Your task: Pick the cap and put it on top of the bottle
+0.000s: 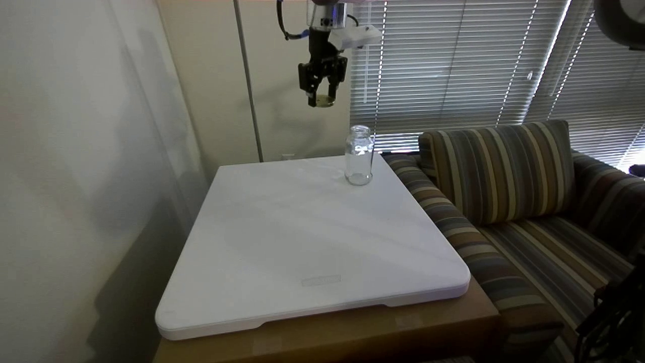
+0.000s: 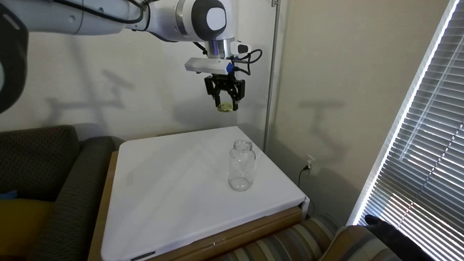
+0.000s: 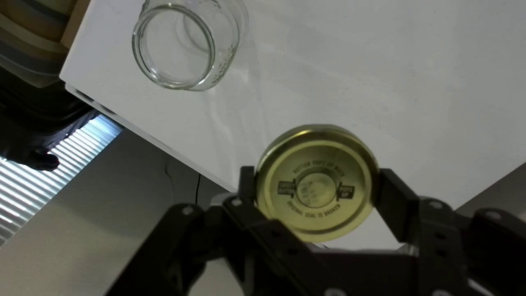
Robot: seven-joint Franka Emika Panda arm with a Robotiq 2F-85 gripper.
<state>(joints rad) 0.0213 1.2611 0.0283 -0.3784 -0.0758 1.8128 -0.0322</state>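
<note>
The gripper [image 2: 227, 105] is pinching the cap [image 3: 317, 187], fingers [image 3: 247, 183] on opp. sides of its rim. Cap = flat, round, gold/olive; printed face twd wrist cam, text partly legible, incl. "ORIGINAL SEAL IS BROKEN". Held up in the air, approx. level, higher than the tabletop [image 2: 163, 188] & well apart from the bottle [image 2: 241, 166] in both ext. views; exact spot below it, can't tell.

Bottle: clear, upright on the tabletop, mouth up, nr the corner by the striped armchair [image 1: 499, 176]; that's the far R corner in an ext. view. Wrist view: bottle upper L of cap, white surface showing btwn them.

Brown base [image 1: 322, 338] visible under the tabletop's near edge in an ext. view; window blinds [image 1: 428, 65] past the far R corner there. In an ext. view: dark couch [image 2: 40, 163] along the L edge, arm [image 2: 163, 23] reaching in from upper L, black cord [image 2: 300, 175] at a wall outlet [image 2: 309, 163] past the R edge.
</note>
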